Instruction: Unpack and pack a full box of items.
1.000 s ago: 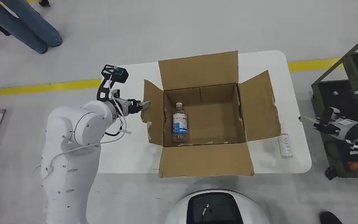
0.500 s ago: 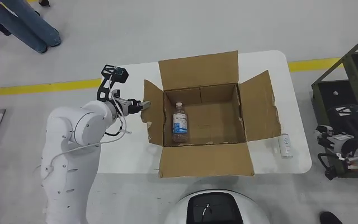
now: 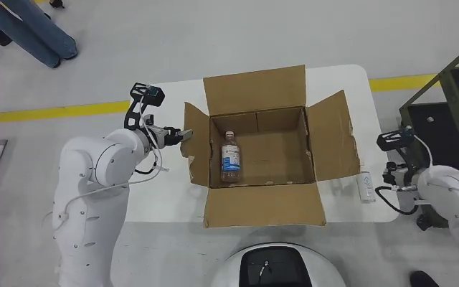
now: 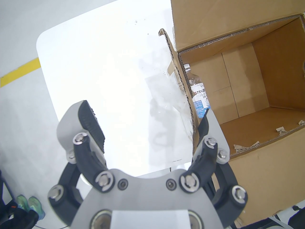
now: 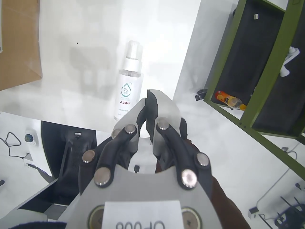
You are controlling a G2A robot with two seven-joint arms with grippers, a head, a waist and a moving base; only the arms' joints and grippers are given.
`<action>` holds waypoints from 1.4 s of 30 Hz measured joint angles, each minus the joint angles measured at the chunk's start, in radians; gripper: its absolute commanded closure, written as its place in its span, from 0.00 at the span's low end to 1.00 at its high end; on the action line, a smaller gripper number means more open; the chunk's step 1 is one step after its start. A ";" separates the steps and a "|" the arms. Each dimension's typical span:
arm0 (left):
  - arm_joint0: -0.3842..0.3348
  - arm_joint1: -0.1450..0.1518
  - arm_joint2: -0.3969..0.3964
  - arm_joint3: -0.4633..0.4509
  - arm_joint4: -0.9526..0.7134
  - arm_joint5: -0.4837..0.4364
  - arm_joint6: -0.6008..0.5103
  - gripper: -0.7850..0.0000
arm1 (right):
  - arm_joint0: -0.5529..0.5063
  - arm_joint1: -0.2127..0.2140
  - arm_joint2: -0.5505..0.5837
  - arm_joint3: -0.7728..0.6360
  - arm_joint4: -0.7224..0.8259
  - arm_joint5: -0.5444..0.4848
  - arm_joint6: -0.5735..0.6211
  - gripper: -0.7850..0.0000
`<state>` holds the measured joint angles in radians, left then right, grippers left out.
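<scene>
An open cardboard box (image 3: pixel 326 136) stands in the middle of the white table (image 3: pixel 165 186), all its flaps folded out. Inside it a clear bottle (image 3: pixel 229 159) with a blue and white label lies along the left wall, also visible in the left wrist view (image 4: pixel 199 97). My left gripper (image 4: pixel 150 125) is open and empty just outside the box's left flap (image 4: pixel 183 96), one finger (image 4: pixel 209 127) close to the flap's edge. A white spray bottle (image 5: pixel 129 82) lies on the table right of the box (image 3: pixel 366 186). My right gripper (image 5: pixel 148 104) hangs shut and empty just off its base.
A green metal rack (image 5: pixel 264 48) stands off the table's right end, with an orange drink bottle (image 5: pixel 228 100) on its shelf. The spray bottle lies near the table's right edge. Bare table surface stretches left of the box.
The right arm has come in from the far right toward the table's right edge, beside the spray bottle. The left arm, box and bottles have not moved.
</scene>
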<state>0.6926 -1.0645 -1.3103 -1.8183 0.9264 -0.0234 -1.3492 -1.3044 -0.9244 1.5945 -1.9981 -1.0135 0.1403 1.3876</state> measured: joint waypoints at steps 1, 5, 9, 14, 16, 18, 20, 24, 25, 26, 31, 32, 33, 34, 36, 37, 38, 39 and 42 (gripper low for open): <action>0.000 0.000 0.000 0.000 0.000 0.000 0.000 0.00 | 0.021 -0.001 -0.020 0.019 -0.008 0.005 0.008 0.64; 0.000 0.000 0.000 0.000 0.000 0.000 0.000 0.00 | 0.086 -0.010 -0.097 0.106 0.005 0.014 0.011 0.64; 0.000 0.000 0.000 0.000 0.000 0.000 0.000 0.00 | 0.117 -0.018 -0.153 0.161 0.006 0.025 0.004 0.61; 0.000 0.000 0.000 0.000 0.000 0.000 0.000 0.00 | 0.133 -0.023 -0.184 0.185 0.001 0.044 -0.001 0.51; 0.000 0.000 0.000 0.000 0.000 0.000 0.000 0.00 | 0.132 -0.025 -0.188 0.191 0.004 0.048 -0.005 0.46; 0.000 0.000 0.000 0.000 0.000 0.000 0.000 0.00 | 0.129 -0.026 -0.190 0.199 0.010 0.051 -0.011 0.44; 0.000 0.000 0.000 0.000 0.000 0.000 0.000 0.00 | 0.126 -0.028 -0.194 0.207 0.021 0.049 -0.018 0.42; 0.000 0.000 0.000 0.000 0.000 0.000 0.000 0.00 | 0.121 -0.029 -0.198 0.215 0.020 0.050 -0.024 0.36; 0.000 0.000 0.000 0.000 0.000 0.000 0.000 0.00 | 0.120 -0.029 -0.198 0.216 0.019 0.051 -0.025 0.33; 0.000 0.000 0.000 0.000 0.000 0.000 0.000 0.00 | 0.118 -0.030 -0.198 0.219 0.017 0.051 -0.025 0.31; 0.000 0.000 0.000 0.000 0.000 0.000 0.000 0.00 | 0.115 -0.031 -0.198 0.235 0.017 0.051 -0.034 0.15; 0.000 0.000 0.000 0.000 0.000 0.000 0.000 0.00 | 0.116 -0.032 -0.199 0.240 0.019 0.051 -0.036 0.18; 0.000 0.000 0.000 0.000 0.000 0.000 0.000 0.00 | 0.117 -0.032 -0.200 0.244 0.021 0.051 -0.039 0.20; 0.000 0.000 0.000 0.000 0.000 0.000 0.000 0.00 | 0.118 -0.033 -0.201 0.247 0.024 0.052 -0.041 0.20; 0.000 0.000 0.000 0.000 0.000 0.000 0.000 0.00 | 0.120 -0.034 -0.204 0.253 0.029 0.052 -0.045 0.24; 0.000 0.000 0.000 0.000 0.000 0.000 0.000 0.00 | 0.120 -0.035 -0.206 0.256 0.029 0.051 -0.048 0.34; 0.000 0.000 0.000 0.000 0.000 0.000 0.000 0.00 | 0.122 -0.036 -0.208 0.260 0.030 0.050 -0.051 0.37; 0.000 0.000 0.000 0.000 0.000 0.000 0.000 0.00 | 0.123 -0.036 -0.210 0.263 0.031 0.048 -0.052 0.47; 0.000 0.000 0.000 0.000 0.000 0.000 0.000 0.00 | 0.125 -0.038 -0.218 0.268 0.030 0.047 -0.055 0.50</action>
<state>0.6926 -1.0645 -1.3103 -1.8183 0.9264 -0.0234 -1.3492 -1.1797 -0.9625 1.3762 -1.7302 -0.9830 0.1878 1.3328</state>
